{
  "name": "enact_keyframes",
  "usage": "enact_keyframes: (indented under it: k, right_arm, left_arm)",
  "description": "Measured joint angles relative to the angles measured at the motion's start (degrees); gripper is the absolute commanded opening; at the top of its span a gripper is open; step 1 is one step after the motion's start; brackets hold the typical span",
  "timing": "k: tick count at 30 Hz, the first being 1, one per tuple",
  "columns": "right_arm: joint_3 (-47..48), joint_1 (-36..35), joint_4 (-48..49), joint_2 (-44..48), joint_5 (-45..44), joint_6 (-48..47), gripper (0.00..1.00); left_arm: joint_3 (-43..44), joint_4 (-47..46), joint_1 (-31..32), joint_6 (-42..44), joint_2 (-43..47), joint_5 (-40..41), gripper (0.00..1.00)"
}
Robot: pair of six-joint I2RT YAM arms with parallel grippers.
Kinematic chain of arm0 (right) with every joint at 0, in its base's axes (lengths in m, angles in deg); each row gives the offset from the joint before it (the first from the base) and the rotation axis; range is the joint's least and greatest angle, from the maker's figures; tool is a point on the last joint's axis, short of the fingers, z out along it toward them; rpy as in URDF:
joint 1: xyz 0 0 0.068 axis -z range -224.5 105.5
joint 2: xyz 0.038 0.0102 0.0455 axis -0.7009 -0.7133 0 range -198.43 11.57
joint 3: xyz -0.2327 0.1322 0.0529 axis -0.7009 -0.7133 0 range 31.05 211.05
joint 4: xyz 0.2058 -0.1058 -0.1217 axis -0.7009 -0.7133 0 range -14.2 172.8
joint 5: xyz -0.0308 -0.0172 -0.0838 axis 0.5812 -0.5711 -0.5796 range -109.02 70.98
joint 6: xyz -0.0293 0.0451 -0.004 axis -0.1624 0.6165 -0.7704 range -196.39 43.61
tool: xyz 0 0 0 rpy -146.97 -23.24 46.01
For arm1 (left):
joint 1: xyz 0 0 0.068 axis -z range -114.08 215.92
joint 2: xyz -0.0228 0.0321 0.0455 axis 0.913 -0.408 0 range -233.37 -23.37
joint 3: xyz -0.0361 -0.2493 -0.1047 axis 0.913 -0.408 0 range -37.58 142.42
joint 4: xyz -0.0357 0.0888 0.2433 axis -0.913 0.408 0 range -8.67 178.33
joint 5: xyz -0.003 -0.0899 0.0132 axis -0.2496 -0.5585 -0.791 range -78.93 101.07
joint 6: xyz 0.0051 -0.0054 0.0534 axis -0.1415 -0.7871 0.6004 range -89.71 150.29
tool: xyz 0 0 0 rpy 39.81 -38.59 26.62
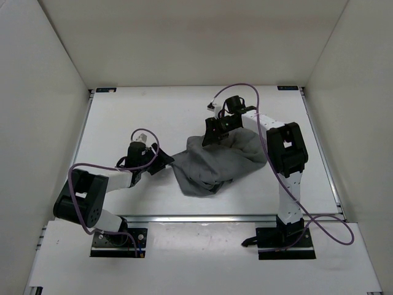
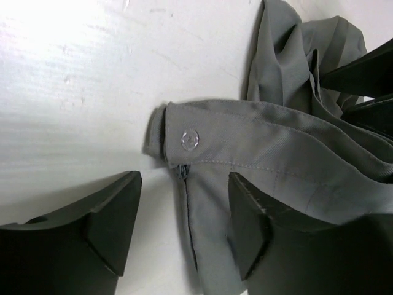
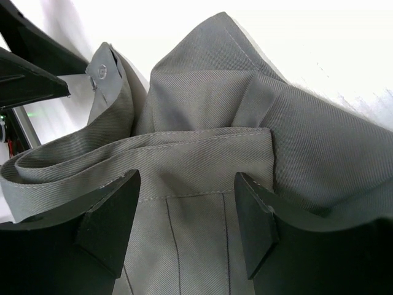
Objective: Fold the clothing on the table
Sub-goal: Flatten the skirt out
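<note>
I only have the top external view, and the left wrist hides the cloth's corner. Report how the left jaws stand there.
Observer: In the left wrist view the left jaws stand apart, gripping nothing. One fingertip overlaps the clothing; the other is over bare table.
Operator: Name what lies just ahead of them.
Observer: The band end, with a clear button and the zipper top just below it.
Operator: Now the right jaws.
Observer: Also apart in the right wrist view, with a folded band of the garment running across between them.
</note>
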Motion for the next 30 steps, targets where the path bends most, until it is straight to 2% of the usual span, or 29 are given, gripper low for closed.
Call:
enact_keyframes:
  k: [7, 12, 15, 17, 18, 20, 27, 30]
  right_arm:
    - [-0.11, 0.02, 0.42, 0.33, -0.02, 0.09, 0.60]
    - [-0.22, 0.28, 0.39, 0.33, 0.07, 0.09, 0.60]
    - [-0.24, 0.48, 0.39, 0.33, 0.15, 0.09, 0.60]
    - [-0.24, 0.70, 0.39, 0.33, 0.17, 0.13, 0.60]
    - [-0.24, 0.79, 0.42, 0.33, 0.15, 0.13, 0.60]
    - [-0.26, 1.07, 0.42, 0.33, 0.13, 0.11, 0.60]
    - [-0.26, 1.20, 0.37, 0.33, -0.20, 0.20, 0.60]
    - [-0.26, 1.38, 0.20, 0.33, -0.66, -0.15, 0.60]
  left_arm:
    - [4.85, -1.36, -0.55, 0.61, -5.86, -0.74, 0.67]
    - [8.26, -4.96, -0.37, -0.24, -12.13, -4.55, 0.51]
    - [10.54, -6.80, -0.13, -0.81, -16.15, -9.22, 0.57]
    - [13.31, -6.62, 0.13, -0.63, -18.58, -12.41, 0.54]
    - [14.49, -6.05, 0.37, -0.24, -19.43, -13.05, 0.48]
    - [15.69, -4.87, 1.11, 0.42, -20.28, -12.96, 0.02]
    - [13.62, -3.58, 1.49, 1.25, -19.08, -14.12, 0.00]
    - [13.35, 1.60, 0.90, 3.72, -16.15, -13.14, 0.00]
